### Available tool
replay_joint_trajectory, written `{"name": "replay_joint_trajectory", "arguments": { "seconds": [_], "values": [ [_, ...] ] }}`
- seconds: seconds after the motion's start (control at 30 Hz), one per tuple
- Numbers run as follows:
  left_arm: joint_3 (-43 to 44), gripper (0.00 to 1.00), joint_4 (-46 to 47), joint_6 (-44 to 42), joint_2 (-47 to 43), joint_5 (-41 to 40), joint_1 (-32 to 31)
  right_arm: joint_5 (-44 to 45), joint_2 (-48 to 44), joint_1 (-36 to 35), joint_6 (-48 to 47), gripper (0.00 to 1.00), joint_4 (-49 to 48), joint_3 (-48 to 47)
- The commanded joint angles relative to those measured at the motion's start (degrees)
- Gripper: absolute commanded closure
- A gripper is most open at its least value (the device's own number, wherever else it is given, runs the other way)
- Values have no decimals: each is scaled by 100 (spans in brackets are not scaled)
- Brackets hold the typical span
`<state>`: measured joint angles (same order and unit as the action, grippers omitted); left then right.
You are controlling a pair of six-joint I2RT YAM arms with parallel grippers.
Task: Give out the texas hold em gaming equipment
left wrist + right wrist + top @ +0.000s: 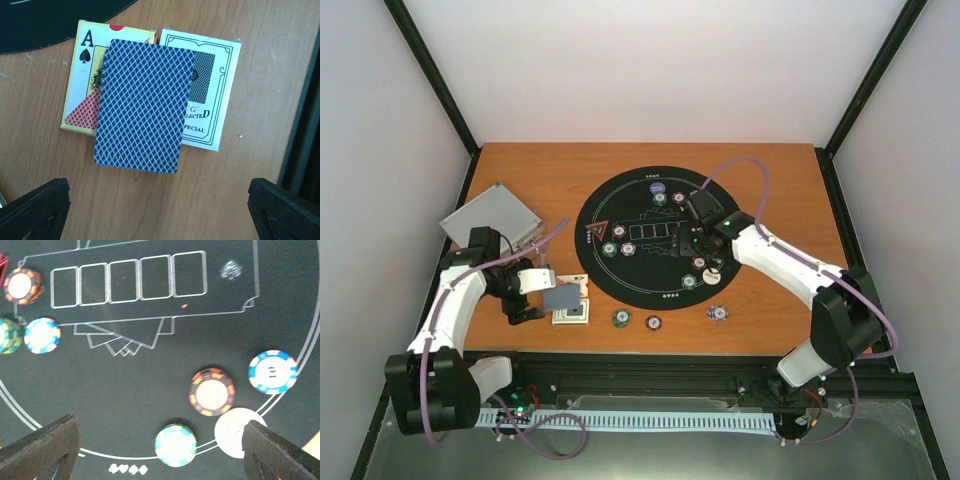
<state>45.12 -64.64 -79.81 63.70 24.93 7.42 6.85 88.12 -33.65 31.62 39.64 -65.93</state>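
A deck of playing cards with blue lattice backs lies face down across two card boxes, a yellow ace box and a white one. My left gripper is open just short of the deck, holding nothing. My right gripper is open above the black mat, nothing between its fingers. Under it lie a green chip, a brown chip, a blue-white chip and the white dealer button. Three more chips lie at the mat's left.
The silver case stands at the back left, behind my left arm. On the bare wood in front of the mat lie a green chip, a brown chip and a blue-white chip. More chips, one purple, sit at the mat's far side.
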Motion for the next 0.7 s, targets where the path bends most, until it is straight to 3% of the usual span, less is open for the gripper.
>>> {"name": "replay_joint_trajectory", "arguments": {
  "seconds": [0.0,0.3,0.67],
  "values": [
    [-281,0,774,-529,-23,-36,-176,-3,-177,-407,372,12,-44,85],
    [-610,0,1691,-845,334,-262,-285,-352,-167,-1003,728,11,-367,120],
    [-445,0,1617,-1142,959,-381,-429,-518,-173,-1082,845,11,-509,262]
  ]
}}
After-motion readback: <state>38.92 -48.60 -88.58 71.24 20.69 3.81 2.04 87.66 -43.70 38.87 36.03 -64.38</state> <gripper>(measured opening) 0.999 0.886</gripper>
